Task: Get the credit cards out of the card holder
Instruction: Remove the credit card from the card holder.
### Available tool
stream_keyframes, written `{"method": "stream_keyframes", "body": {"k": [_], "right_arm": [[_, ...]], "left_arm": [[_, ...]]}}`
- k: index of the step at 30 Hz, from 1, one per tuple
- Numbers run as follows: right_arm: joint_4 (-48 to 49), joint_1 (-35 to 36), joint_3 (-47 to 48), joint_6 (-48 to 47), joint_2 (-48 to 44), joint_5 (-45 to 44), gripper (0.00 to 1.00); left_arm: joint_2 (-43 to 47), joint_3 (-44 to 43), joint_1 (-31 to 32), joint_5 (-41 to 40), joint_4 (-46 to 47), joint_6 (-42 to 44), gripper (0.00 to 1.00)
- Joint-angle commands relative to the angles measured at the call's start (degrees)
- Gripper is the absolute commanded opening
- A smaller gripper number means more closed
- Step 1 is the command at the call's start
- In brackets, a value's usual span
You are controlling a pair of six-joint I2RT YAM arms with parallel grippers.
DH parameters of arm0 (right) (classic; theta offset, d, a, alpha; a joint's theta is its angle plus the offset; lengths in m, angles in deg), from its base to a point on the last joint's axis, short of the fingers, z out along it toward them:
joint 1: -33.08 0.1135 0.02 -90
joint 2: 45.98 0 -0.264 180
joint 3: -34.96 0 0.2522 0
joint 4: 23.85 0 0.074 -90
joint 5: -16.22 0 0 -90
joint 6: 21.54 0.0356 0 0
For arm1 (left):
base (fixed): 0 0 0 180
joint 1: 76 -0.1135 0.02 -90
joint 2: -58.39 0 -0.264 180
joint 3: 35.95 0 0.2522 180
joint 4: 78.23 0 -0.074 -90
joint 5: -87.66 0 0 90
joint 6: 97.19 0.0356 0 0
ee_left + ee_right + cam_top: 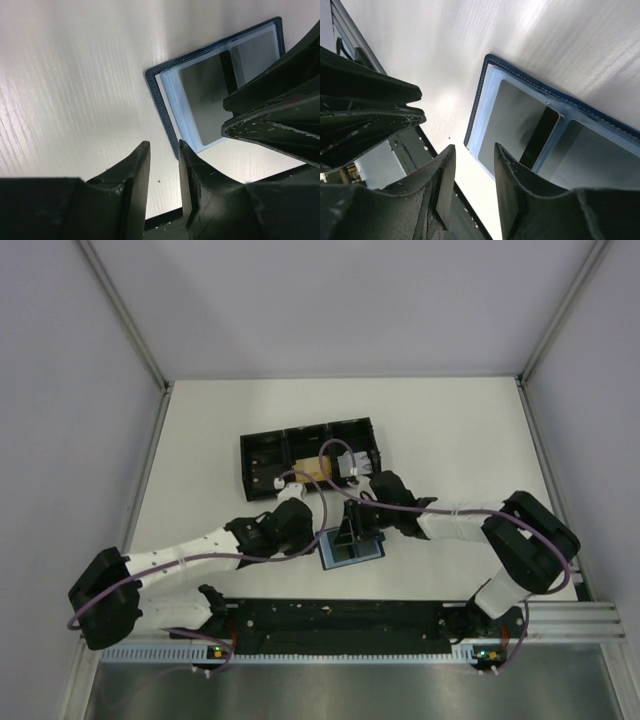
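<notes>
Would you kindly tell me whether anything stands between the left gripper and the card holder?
Nothing visible does: only table shows between the left gripper and the near corner of the card holder. The right gripper is over its other half, off that path.

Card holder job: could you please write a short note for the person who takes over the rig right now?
Left gripper: slightly open, empty, beside the holder's edge.
Right gripper: slightly open, empty, close to the holder.
Dark-blue folding card holder: lies open and flat on the white table, between both grippers.
Done: one orange-tan flat card lies in the middle compartment of the black three-compartment tray.
Left: I cannot tell whether the holder's clear pockets still contain cards; check them and pull out any.
</notes>
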Motion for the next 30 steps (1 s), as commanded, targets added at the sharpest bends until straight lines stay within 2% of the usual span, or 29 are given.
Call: {"method": "stream_keyframes", "body": {"k": [1, 7, 14, 18, 24, 30], "right_arm": [[3.68, 1.73, 2.61, 0.42, 0.23, 0.25, 0.37], [-2.99, 0.51, 1.91, -3.09, -4.87, -7.32, 0.37], [-0.72, -3.72, -2.66, -2.66, -7.07, -5.92, 0.39], [2.00, -4.95, -4.42, -1.69, -6.37, -4.86, 0.39], [5.96, -5.30, -5.91, -0.81, -2.68, -2.23, 0.39], [9.92, -5.30, -6.70, 0.42, 0.49, 0.15, 0.38]], "left_arm": [[4.28, 1.86, -0.01, -0.72, 3.45, -1.50, 0.34], [3.15, 1.07, 0.08, 8.95, 10.74, 1.93, 0.34], [-5.55, -3.15, -0.10, 10.37, 12.60, 5.00, 0.32], [-10.47, -4.56, -0.54, 10.98, 12.34, 5.10, 0.27], [-12.77, -3.16, -0.63, 10.46, 11.19, 3.34, 0.17], [-15.84, -2.98, -0.72, 10.80, 9.26, 2.90, 0.04]]}}
